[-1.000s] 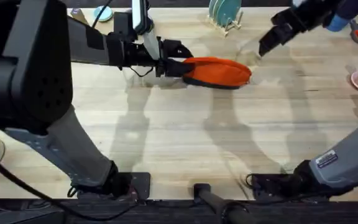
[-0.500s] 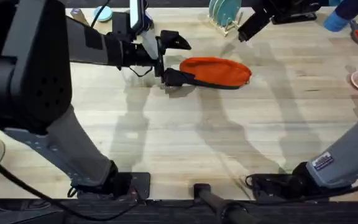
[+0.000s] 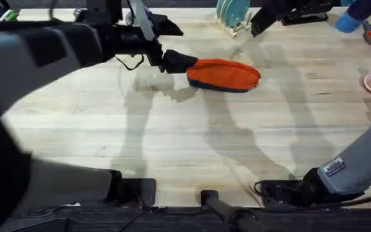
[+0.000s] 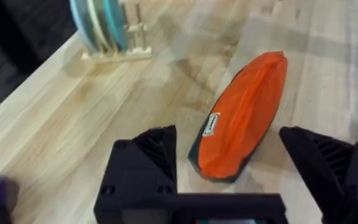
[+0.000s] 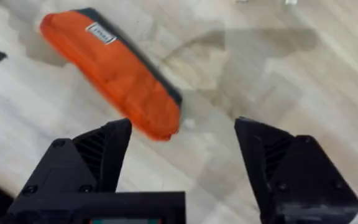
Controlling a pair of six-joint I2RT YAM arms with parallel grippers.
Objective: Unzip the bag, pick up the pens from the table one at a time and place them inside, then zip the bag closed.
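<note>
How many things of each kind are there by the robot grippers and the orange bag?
Orange bag: 1
Dish rack with plates: 1
Robot grippers, left gripper and right gripper: 2
Total: 4

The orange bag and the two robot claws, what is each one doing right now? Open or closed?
orange bag: lying on the table, looks closed, held by nothing.
left gripper: open, just off the bag's end.
right gripper: open, off to the side of the bag, holding nothing.
plates in the rack: standing upright.
</note>
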